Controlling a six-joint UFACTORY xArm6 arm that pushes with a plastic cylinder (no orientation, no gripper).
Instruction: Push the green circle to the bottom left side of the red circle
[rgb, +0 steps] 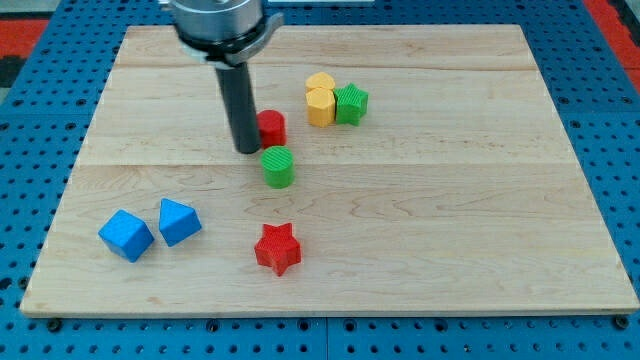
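The green circle (278, 166) is a short upright cylinder with a ribbed side, standing flat on the wooden board slightly left of the frame's centre. The red circle (271, 127), a similar upright cylinder, stands just above it and a little to its left, close by, its left edge partly hidden.

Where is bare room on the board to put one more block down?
Free: the whole right part, right of the green star, and the bottom right, right of the red star. Crowded: the middle, where my tip stands beside the red circle and green circle.
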